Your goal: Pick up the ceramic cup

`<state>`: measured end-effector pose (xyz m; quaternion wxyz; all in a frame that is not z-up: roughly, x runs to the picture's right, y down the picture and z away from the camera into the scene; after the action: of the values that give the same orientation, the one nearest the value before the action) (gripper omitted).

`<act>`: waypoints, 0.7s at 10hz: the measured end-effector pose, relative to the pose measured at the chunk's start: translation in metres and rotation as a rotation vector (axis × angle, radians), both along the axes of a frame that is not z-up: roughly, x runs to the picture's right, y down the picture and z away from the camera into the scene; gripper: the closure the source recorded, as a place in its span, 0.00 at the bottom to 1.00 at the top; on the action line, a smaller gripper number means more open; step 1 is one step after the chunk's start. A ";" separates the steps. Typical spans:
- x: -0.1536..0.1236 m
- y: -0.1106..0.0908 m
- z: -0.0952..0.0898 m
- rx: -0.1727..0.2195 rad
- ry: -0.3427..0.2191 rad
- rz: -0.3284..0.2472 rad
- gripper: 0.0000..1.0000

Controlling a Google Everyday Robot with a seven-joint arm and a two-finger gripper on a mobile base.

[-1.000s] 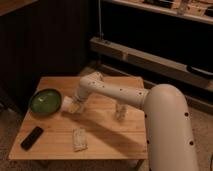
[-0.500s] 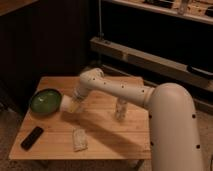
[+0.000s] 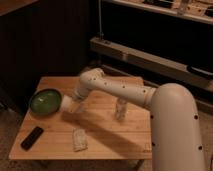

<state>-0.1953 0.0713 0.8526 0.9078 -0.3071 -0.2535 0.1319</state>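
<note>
The ceramic cup (image 3: 66, 103) is a small white cup on the wooden table (image 3: 105, 132), just right of the green bowl (image 3: 45, 101). My gripper (image 3: 75, 102) reaches down and left from the white arm's bend (image 3: 92, 79), and its end is at the cup. The gripper's end merges with the cup, so I cannot tell whether the two touch.
A slim clear bottle-like thing (image 3: 120, 108) stands mid-table, right of the gripper. A flat pale packet (image 3: 79, 139) lies near the front edge. A black remote-like object (image 3: 32, 137) lies at the front left. A dark shelf unit (image 3: 150, 55) stands behind the table.
The gripper's end and the white cup by it have shifted slightly left, towards the green bowl. The other things have not moved.
</note>
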 end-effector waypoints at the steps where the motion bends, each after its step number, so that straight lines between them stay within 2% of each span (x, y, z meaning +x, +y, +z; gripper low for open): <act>1: 0.002 0.001 -0.001 -0.001 -0.001 -0.001 1.00; 3: 0.004 0.004 0.000 -0.005 -0.003 -0.002 1.00; 7: 0.007 0.000 -0.009 -0.010 -0.009 -0.003 1.00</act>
<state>-0.1880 0.0716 0.8439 0.9053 -0.3124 -0.2565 0.1303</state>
